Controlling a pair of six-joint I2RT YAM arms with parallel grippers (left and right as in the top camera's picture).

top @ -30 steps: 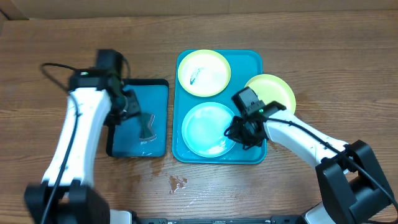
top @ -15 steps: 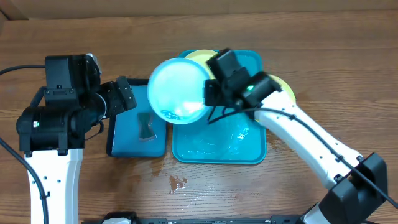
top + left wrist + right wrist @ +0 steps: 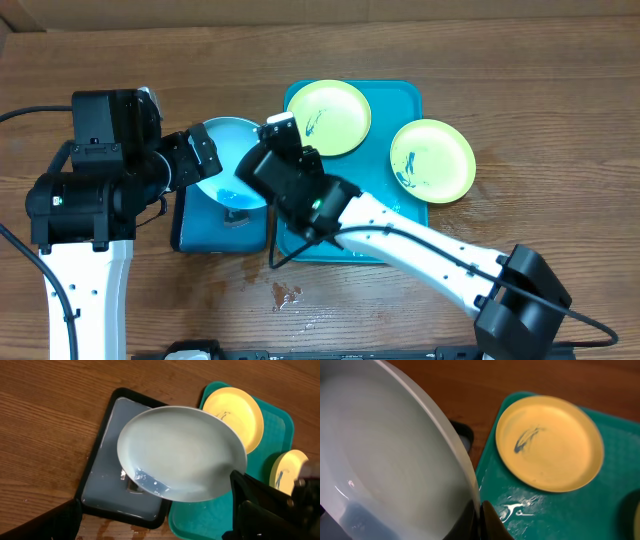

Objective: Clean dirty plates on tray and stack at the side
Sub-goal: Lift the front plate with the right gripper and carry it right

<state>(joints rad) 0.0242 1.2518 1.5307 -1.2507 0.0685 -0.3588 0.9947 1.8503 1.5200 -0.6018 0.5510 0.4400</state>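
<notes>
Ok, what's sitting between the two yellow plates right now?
Just a bare strip of the teal tray. The overhead view shows it between the upper yellow plate and the right yellow plate, which overhangs the tray's right rim.

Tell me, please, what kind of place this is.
Probably a robot test bench staged as a dish-washing station, not a real kitchen: a wooden table, a teal tray with a smeared yellow-green plate on it, and a pale teal plate held above a small black-rimmed tray.
</notes>
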